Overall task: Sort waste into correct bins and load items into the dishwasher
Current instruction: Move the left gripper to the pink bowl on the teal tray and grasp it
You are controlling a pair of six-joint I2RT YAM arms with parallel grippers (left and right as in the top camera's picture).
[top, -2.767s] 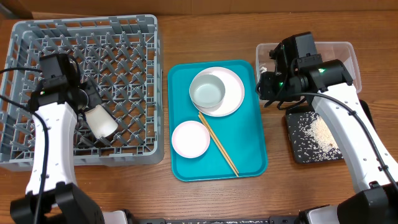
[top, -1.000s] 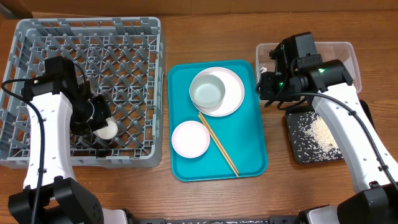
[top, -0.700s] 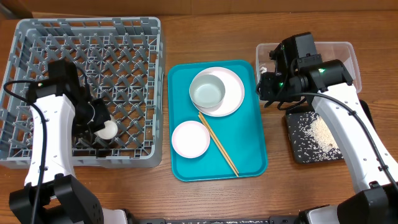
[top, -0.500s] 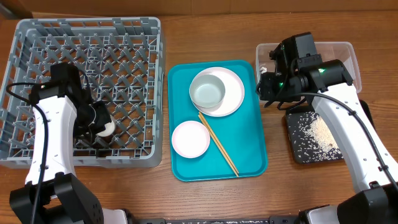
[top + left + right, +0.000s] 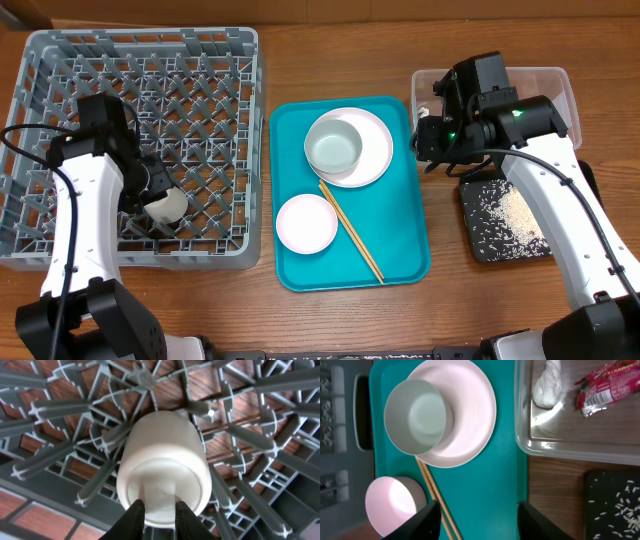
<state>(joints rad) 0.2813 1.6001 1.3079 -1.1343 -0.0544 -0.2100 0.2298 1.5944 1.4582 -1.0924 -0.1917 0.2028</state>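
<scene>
The cup [image 5: 162,470] is base-up among the pegs of the rack [image 5: 200,60], near its front wall. The left tool [image 5: 159,517] is nearly closed, its fingers [image 5: 136,516] slightly apart at the near edge of the cup's base. Compared with the earliest frame, the cup has been carried rightward and lowered into the lattice, and the left arm has stayed over the rack; since half a second ago little has changed.

The right tool [image 5: 480,520] is spread wide and empty, hung at the teal tray's right edge beside the tub [image 5: 545,85]; it has not been moved.

Nothing else has been shifted. On the teal tray, the grey-green bowl [image 5: 333,148] is seated on the plate [image 5: 375,135], with the pink bowl [image 5: 306,222] and the chopsticks [image 5: 350,230] nearer the front. The wrapper [image 5: 607,385] and tissue [image 5: 547,385] are seen in the tub. Rice [image 5: 520,215] is scattered in the black tray [image 5: 480,235] on the worktop [image 5: 330,40].
</scene>
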